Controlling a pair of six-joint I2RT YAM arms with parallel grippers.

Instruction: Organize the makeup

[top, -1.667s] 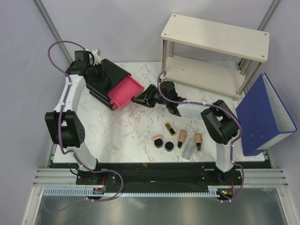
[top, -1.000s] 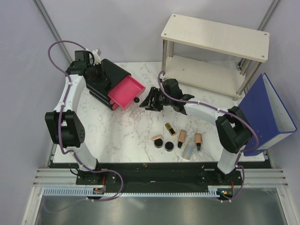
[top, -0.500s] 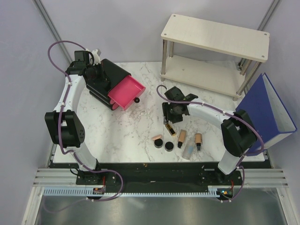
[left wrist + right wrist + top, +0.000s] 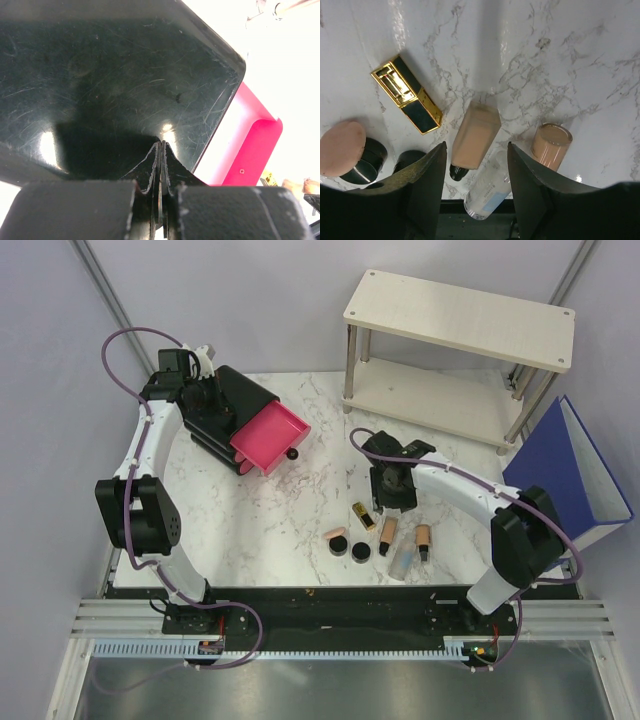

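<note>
The makeup lies in a cluster near the table's front: a gold-and-black lipstick [image 4: 363, 515] [image 4: 407, 101], a square peach tube [image 4: 388, 534] [image 4: 474, 140], a round peach tube [image 4: 423, 540] [image 4: 550, 146], a clear bluish tube [image 4: 404, 561] [image 4: 487, 190], two black-lidded jars [image 4: 359, 550] [image 4: 410, 159] and a peach sponge [image 4: 336, 536] [image 4: 342, 150]. My right gripper [image 4: 390, 502] [image 4: 476, 145] hovers open above the square peach tube, holding nothing. My left gripper [image 4: 205, 400] [image 4: 161, 146] is shut, its tips against the black box's top.
The black box [image 4: 235, 395] [image 4: 100, 75] stands at the back left with a pink drawer [image 4: 268, 435] [image 4: 250, 150] pulled out. A wooden shelf [image 4: 460, 310] stands at the back right. A blue binder [image 4: 565, 480] leans at the right edge.
My right arm has swung from the pink drawer toward the front, over the makeup cluster, and its jaws have widened. The left arm has not moved.
</note>
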